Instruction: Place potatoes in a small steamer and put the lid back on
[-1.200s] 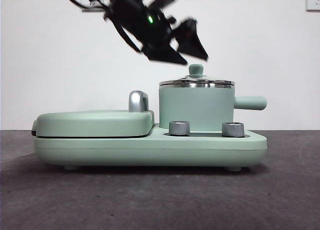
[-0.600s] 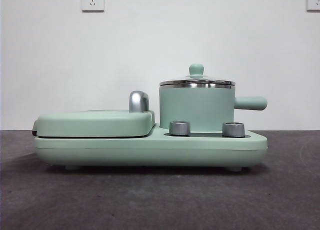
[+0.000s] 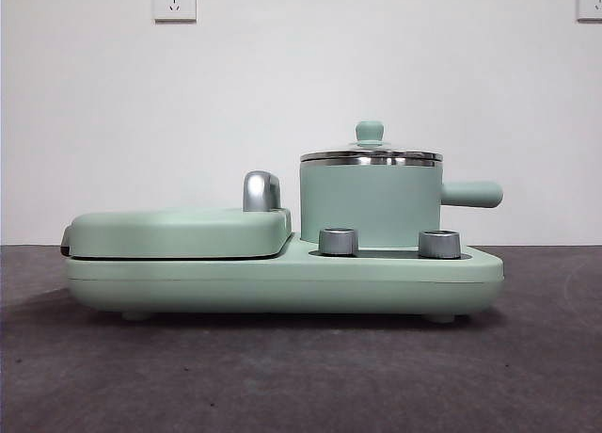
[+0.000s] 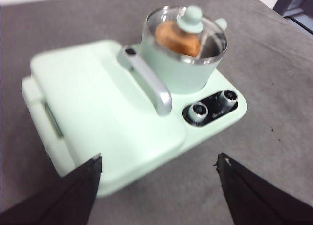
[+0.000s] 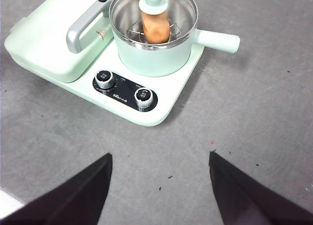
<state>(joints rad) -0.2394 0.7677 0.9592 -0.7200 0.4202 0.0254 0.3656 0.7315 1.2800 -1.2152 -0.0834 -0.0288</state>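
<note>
While glass lid (image 5: 155, 12) caps steamer (image 3: 370, 205) | rough potato (image 5: 155, 27) inside | both grippers released

L gripper (image 4: 156, 161): two matte black, wedge-shaped jaws w/ pointed tips, plain faces. R gripper (image 5: 160, 159): same black tapered wedges, no markings or screws visible.
</note>
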